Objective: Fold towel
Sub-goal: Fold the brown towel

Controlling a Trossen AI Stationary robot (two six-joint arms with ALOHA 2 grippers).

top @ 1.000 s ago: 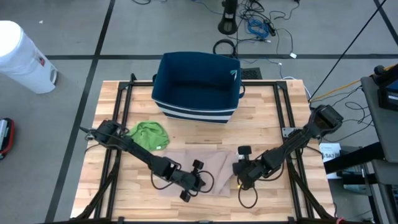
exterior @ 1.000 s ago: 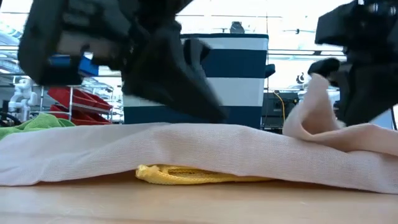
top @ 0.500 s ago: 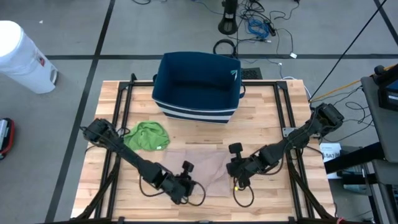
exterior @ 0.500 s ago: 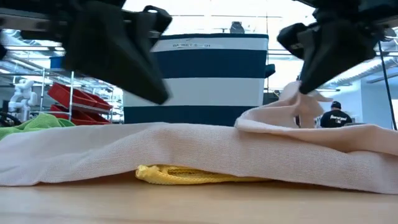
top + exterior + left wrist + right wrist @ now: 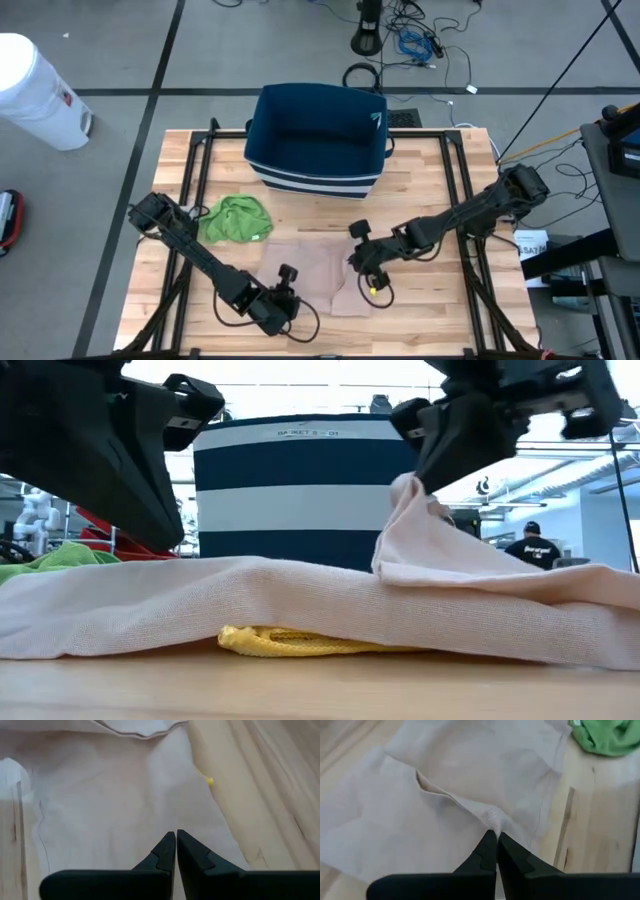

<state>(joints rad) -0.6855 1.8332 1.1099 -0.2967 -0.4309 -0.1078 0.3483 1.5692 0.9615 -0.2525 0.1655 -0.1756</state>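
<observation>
— Where is the towel right now?

— It lies flat on the bench, toward the front edge, in front of the navy striped basket. It's a pale beige cloth. A green cloth sits bunched just beside its back left corner, and something yellow peeks out from under its front edge.

— And the arms?

— The right pincer is over the towel's right side, clenched on a fold of the fabric; from its wrist camera the tips meet right on a pinched ridge of cloth. At bench height you can see that edge pulled up into a peak. The left pincer hovers at the front left part of the towel, tips pressed together with nothing between them that I can see.

— How do you reckon the towel handles?

— Soft and light, I'd say. It drapes limp from the lifted point and wrinkles easily, so it probably won't hold a crease by itself. It isn't fragile, but it could slide on the wood.

— Best place to hold it?

— At the corners or along a hem, I think, where the cloth is doubled and a pinch catches a single layer, not a bunch. Grabbing the middle would just drag a tent up.
</observation>
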